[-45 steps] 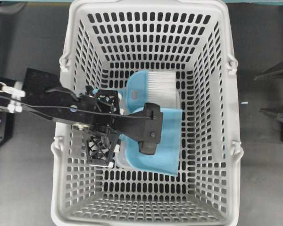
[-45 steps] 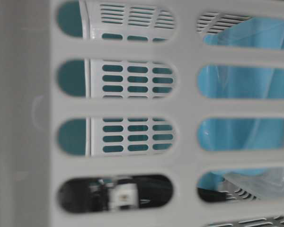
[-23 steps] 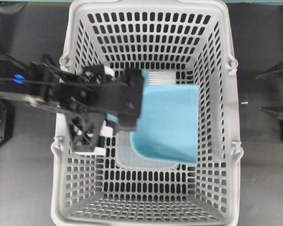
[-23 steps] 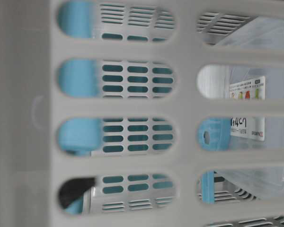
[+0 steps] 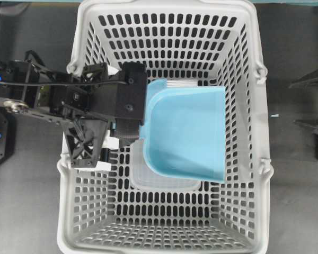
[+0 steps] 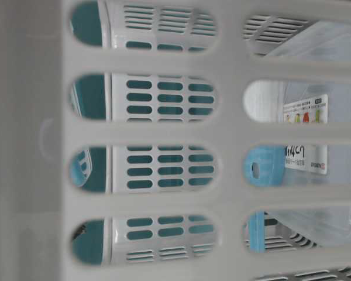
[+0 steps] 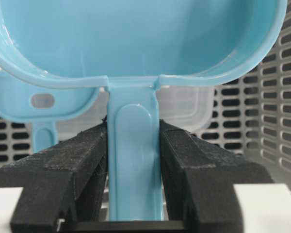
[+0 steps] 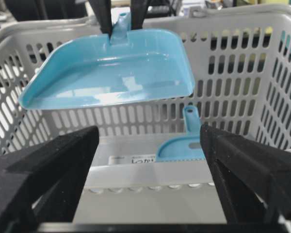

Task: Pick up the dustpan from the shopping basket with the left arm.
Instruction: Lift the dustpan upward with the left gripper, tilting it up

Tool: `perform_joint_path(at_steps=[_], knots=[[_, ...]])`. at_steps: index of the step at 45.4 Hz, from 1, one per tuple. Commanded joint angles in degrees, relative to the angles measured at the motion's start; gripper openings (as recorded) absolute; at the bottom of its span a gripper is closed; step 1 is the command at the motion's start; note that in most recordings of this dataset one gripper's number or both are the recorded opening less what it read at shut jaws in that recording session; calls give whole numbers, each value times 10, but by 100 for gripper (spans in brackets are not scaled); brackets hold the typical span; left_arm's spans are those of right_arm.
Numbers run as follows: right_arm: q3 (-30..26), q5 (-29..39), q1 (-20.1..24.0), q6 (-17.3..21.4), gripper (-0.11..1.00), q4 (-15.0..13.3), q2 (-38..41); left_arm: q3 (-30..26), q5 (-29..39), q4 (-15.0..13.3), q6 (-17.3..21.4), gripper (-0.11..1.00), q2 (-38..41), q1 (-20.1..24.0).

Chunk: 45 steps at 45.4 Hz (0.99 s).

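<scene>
now we see the left end effector (image 7: 133,160) of the black skeletal left arm (image 5: 47,98) pinching the thin handle of the light blue plastic dustpan (image 5: 185,132), black pads pressed against both sides of it. we find the dustpan lifted clear above the floor of the large light grey slotted plastic shopping basket (image 5: 238,63), its wide mouth pointing away from the arm. beneath it lie a clear plastic lidded container (image 5: 159,182) and a blue hand brush (image 8: 182,145). we see the right end effector (image 8: 148,165) spread wide, holding nothing, outside the basket.
</scene>
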Motion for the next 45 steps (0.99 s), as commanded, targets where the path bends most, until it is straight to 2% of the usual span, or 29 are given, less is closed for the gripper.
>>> perform_joint_path(at_steps=[1, 15, 29, 45], knots=[[-5, -4, -1, 1, 80, 2, 3, -7, -5, 1, 0, 30, -14, -2], [-4, -4, -1, 1, 80, 3, 3, -8, -5, 2, 0, 30, -14, -8], [-4, -4, -1, 1, 80, 3, 3, -32, 0, 2, 0, 30, -16, -7], [1, -6, -1, 1, 80, 4, 3, -23, 3, 2, 0, 30, -25, -7]])
